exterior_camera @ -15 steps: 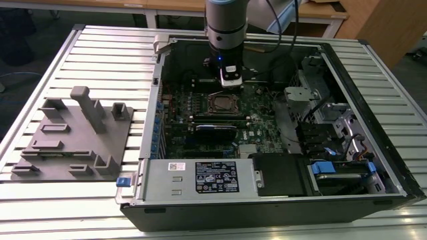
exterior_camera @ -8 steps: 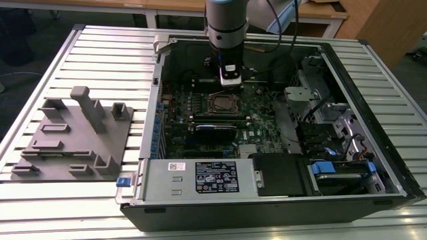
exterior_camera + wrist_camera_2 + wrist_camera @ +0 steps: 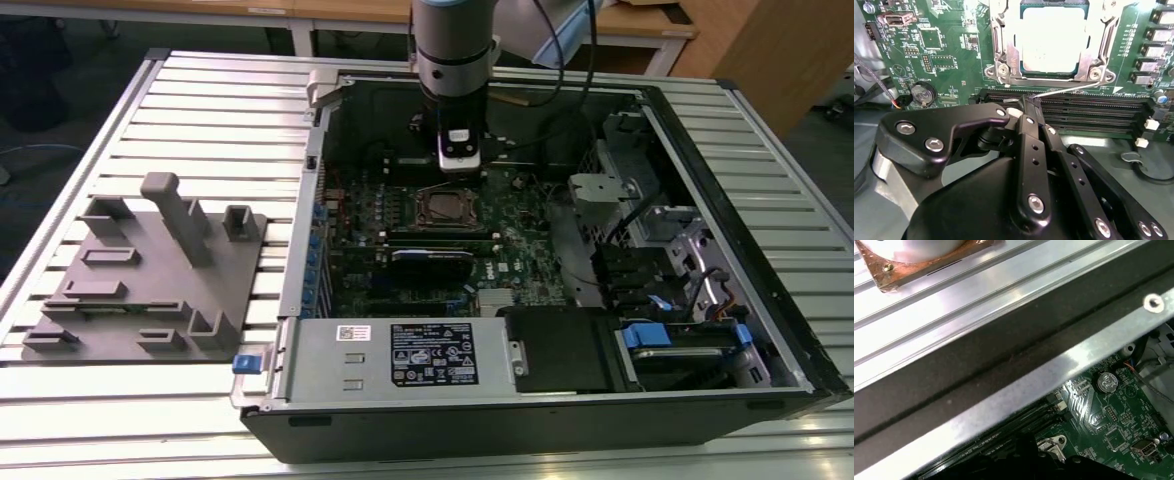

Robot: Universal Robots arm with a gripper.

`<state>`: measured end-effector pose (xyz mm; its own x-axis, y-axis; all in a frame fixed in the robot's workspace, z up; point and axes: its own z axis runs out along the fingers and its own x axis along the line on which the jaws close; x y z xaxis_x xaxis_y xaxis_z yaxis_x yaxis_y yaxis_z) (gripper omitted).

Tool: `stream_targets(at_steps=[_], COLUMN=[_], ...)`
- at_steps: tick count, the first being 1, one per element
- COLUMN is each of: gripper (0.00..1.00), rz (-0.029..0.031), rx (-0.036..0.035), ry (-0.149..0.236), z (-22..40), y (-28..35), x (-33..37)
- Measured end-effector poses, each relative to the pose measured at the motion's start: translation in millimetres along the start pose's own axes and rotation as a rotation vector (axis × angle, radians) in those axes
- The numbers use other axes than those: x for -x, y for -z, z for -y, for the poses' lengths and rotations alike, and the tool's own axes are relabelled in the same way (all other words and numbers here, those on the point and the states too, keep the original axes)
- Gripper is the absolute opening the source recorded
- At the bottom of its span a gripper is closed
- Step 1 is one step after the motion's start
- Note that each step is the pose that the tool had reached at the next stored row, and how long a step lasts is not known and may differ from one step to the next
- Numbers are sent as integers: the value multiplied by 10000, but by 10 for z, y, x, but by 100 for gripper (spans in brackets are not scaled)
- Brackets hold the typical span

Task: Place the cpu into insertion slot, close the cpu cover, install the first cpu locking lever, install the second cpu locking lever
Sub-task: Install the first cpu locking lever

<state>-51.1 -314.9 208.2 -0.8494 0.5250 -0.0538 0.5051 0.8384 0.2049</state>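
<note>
hovering low inside the open case (image 3: 534, 425), the gripper (image 3: 1030, 103) has its fingers drawn together with no gap, tips at the end of a thin wire lever (image 3: 1074, 88); whether they pinch it i cannot tell. the cpu (image 3: 1054, 40) lies in the slot (image 3: 424, 210) on the green board (image 3: 944, 45), the cover (image 3: 1013, 50) down flat around it. long black slots (image 3: 1089, 107) run between gripper and cpu.
</note>
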Motion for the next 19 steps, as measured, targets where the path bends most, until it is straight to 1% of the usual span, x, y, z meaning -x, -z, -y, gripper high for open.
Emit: stream_targets(at_steps=[6, 13, 16, 19], gripper=[11, 11, 11, 11], rz=[45, 65, 75, 76], rx=[-10, -29, -26, -27], ry=[-221, -260, -258, -260], z=[-36, -32, -30, -33], y=[-23, -26, -25, -9], x=[-25, -24, -23, -22])
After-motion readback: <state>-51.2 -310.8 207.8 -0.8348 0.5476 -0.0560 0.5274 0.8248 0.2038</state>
